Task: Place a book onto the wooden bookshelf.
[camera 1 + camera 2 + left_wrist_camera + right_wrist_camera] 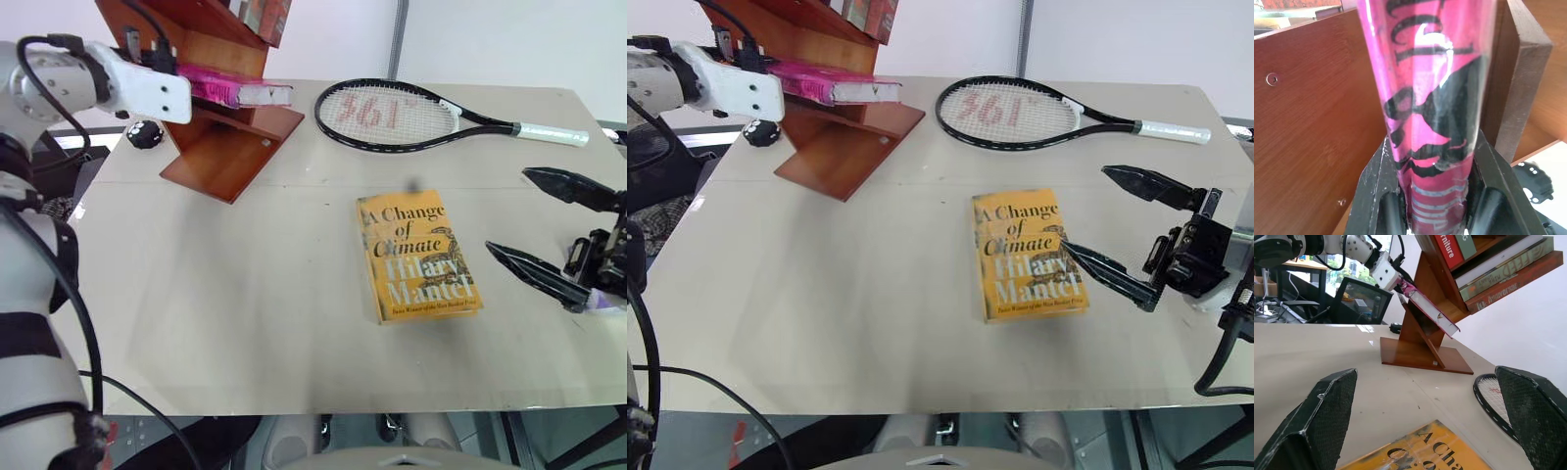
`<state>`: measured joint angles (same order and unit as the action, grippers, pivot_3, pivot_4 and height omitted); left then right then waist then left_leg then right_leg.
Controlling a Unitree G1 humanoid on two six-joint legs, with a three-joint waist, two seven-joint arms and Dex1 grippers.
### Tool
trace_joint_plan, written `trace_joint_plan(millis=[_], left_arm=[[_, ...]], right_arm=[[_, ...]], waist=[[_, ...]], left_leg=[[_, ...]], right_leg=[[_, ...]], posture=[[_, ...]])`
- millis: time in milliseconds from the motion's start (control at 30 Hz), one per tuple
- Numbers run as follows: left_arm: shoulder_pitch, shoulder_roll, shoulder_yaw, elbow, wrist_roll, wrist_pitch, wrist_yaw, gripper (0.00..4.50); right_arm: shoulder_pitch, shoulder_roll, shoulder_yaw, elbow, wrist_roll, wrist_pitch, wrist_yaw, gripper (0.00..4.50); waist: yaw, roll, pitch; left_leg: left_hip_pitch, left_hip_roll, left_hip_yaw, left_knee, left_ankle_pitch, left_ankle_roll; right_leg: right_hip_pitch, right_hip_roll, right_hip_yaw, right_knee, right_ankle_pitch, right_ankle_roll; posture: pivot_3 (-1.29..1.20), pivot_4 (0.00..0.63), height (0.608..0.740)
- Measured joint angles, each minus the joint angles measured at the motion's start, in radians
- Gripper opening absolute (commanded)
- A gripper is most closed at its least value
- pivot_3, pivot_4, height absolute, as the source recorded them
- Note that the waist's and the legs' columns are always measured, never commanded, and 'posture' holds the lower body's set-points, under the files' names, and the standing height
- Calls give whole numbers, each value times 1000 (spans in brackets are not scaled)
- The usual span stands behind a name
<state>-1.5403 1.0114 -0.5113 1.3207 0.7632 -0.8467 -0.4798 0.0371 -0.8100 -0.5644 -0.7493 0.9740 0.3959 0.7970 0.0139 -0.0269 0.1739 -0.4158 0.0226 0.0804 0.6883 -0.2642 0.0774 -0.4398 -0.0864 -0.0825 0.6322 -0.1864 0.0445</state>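
Currently: left pincer (1437, 215) pinching book (235, 90), resting on bookshelf (220, 147) board; right pincer (1122, 230) spread, above surface (245, 294).

Yellow-orange paperback "A Change of Climate" (418, 257), flat and face up just right of centre on pale table (225, 313). Black-framed tennis racket (392, 115) at 12 o'clock of that paperback, lying flat, white-wrapped handle toward 3 o'clock. Small black round object with white dots (144, 134) near table's far left edge. Several other books (1498, 269) stacked on an upper board.
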Motion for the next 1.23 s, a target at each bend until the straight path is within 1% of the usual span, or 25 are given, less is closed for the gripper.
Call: trace_joint_plan(millis=[67, 200, 233, 267, 333, 367, 400, 433, 467, 500, 567, 600, 633, 667, 700, 767, 800, 833, 867, 900, 933, 1000, 1100, 1133, 1233], left_arm=[[0, 3, 11, 24, -12, 36, -29, 2403], [-9, 36, 62, 28, -56, 54, -71, 4158], [-9, 43, 79, 28, -73, 52, -93, 4418], [-9, 49, 112, 30, -111, 46, -150, 4418], [-7, 45, 201, 33, -230, 25, -308, 4418], [-3, 37, 262, 29, -316, 23, -413, 4418], [6, 19, 338, 4, -432, 21, -553, 4418], [22, 5, 390, -39, -525, 38, -665, 4418], [39, -5, 421, -74, -588, 62, -740, 4418], [111, -15, 468, -211, -709, 169, -845, 4418], [172, -21, 493, -309, -787, 244, -899, 4418], [364, -19, 536, -611, -957, 469, -944, 4418], [486, -26, 550, -809, -1065, 637, -929, 4418], [572, -41, 552, -969, -1151, 777, -900, 4418], [669, -67, 558, -1176, -1274, 964, -825, 4418], [739, -92, 575, -1344, -1381, 1110, -743, 4418], [840, -136, 622, -1480, -1464, 1210, -629, 4418], [937, -191, 645, -1570, -1509, 1259, -550, 4418], [1028, -219, 638, -1628, -1513, 1283, -500, 4418], [1151, -251, 622, -1667, -1509, 1316, -450, 4418], [1231, -269, 619, -1665, -1496, 1331, -420, 4418], [1368, -272, 624, -1657, -1452, 1333, -390, 4418], [1461, -267, 669, -1650, -1414, 1311, -389, 4418], [1479, -261, 680, -1639, -1404, 1302, -389, 4418], [1586, -254, 717, -1583, -1350, 1253, -411, 4418]], right_arm=[[5, 0, 0, -11, 3, 0, -10, 4500], [16, 5, 4, -25, 3, -3, -25, 4500], [20, 6, 6, -25, 2, -3, -24, 4500], [26, 9, 7, -25, 1, -4, -23, 4500], [31, 12, 8, -22, -2, -7, -18, 4500], [32, 12, 8, -19, -3, -9, -16, 4500], [35, 13, 8, -12, -6, -10, -13, 4500], [42, 15, 8, -11, -10, -12, -8, 4500], [51, 20, 8, -7, -13, -13, -2, 4500], [74, 24, 7, -5, -24, -15, 5, 4500], [98, 30, 7, 2, -31, -15, 10, 4500], [138, 36, 2, 15, -50, -15, 19, 4500], [152, 40, 2, 28, -68, -15, 22, 4500], [158, 41, 3, 42, -87, -16, 23, 4500], [158, 39, 8, 67, -123, -24, 27, 4500], [154, 39, 13, 100, -155, -32, 30, 4500], [152, 38, 27, 135, -193, -42, 29, 4500], [162, 42, 35, 177, -226, -54, 30, 4500], [175, 46, 42, 211, -255, -62, 32, 4500], [213, 58, 45, 249, -289, -75, 40, 4500], [249, 66, 46, 268, -312, -83, 50, 4500], [338, 80, 42, 298, -356, -113, 81, 4500], [412, 99, 16, 315, -383, -147, 113, 4500], [427, 105, 4, 317, -387, -154, 116, 4500], [504, 127, -37, 321, -402, -186, 138, 4500]], waist=[[-3, 0, 0], [-2, 0, 0], [-2, 0, 0], [-1, 0, 0], [2, 0, 0], [4, -1, 0], [7, -1, 0], [9, -1, 0], [9, -1, -1], [8, 0, -1], [4, 0, -1], [-2, 1, -1], [-6, 1, -1], [-8, 1, -1], [-10, 1, -1], [-9, 1, -1], [-12, 6, -4], [-14, 11, -8], [-13, 13, -8], [-12, 13, -8], [-10, 12, -7], [-2, 11, -7], [2, 15, -9], [2, 15, -10], [2, 18, -11]], left_leg=[[1, 0, 1, 0, 0, 0], [0, 1, 1, 0, 0, 0], [0, 0, 1, 0, 0, 0], [-1, 0, 1, 0, 0, 0], [-3, 0, 2, 1, 0, -1], [-4, 0, 2, 1, 1, -3], [-5, 0, 1, 3, 2, -4], [-5, -1, 1, 3, 2, -4], [-5, -1, 1, 3, 2, -4], [-4, -1, 1, 4, 2, -4], [-3, -1, 1, 4, 2, -4], [-2, -1, 2, 4, 2, -4], [-1, -1, 2, 4, 2, -4], [-1, -1, 1, 6, 2, -4], [-2, 0, 1, 8, 2, -4], [1, 0, 1, 10, 2, -4], [3, 0, 1, 9, 2, -4], [9, 0, 2, 9, 2, -3], [16, -1, 4, 7, 0, 0], [21, -1, 5, 1, 0, 0], [20, 0, 4, 0, 1, -2], [21, 1, 0, 0, 2, -4], [22, 1, -1, -1, 1, -6], [22, 1, 0, -1, -1, -8], [20, 1, 0, -2, -1, -9]], right_leg=[[-1, 0, 0, 1, 1, -1], [-1, 0, 0, 2, 1, -1], [-1, 0, 0, 2, 1, -2], [-2, -1, 0, 1, 1, -3], [-3, -1, -1, 1, 2, -4], [-3, -1, -1, 0, 3, -5], [-3, -1, -1, -1, 3, -5], [-2, -2, -1, -1, 3, -5], [-2, -2, -1, -2, 3, -5], [-1, -2, 0, -2, 3, -5], [0, -2, 1, -2, 3, -5], [1, -3, 3, -2, 3, -5], [1, -3, 5, 0, 3, -5], [1, -3, 8, 1, 3, -5], [1, -2, 9, 2, 3, -5], [2, -1, 11, 5, 2, -4], [4, -1, 11, 3, 0, -1], [10, -1, 13, 4, 0, -1], [14, -2, 14, 4, -1, -1], [17, -2, 15, 3, -3, -4], [16, 0, 14, 3, -3, -4], [16, 2, 12, 5, -3, -6], [16, 0, 11, 5, -3, -6], [16, -1, 11, 5, -3, -6], [15, -3, 11, 1, -3, -6]], posture=[[0, 150, 717], [0, 150, 717], [0, 150, 717], [0, 150, 717], [0, 150, 717], [0, 150, 717], [0, 150, 717], [0, 150, 717], [0, 150, 717], [0, 150, 717], [0, 150, 717], [0, 150, 717], [0, 150, 717], [0, 150, 717], [0, 150, 717], [0, 150, 717], [0, 150, 717], [0, 150, 717], [0, 150, 717], [0, 150, 717], [0, 150, 717], [0, 150, 717], [0, 150, 717], [0, 150, 717], [0, 150, 717]])
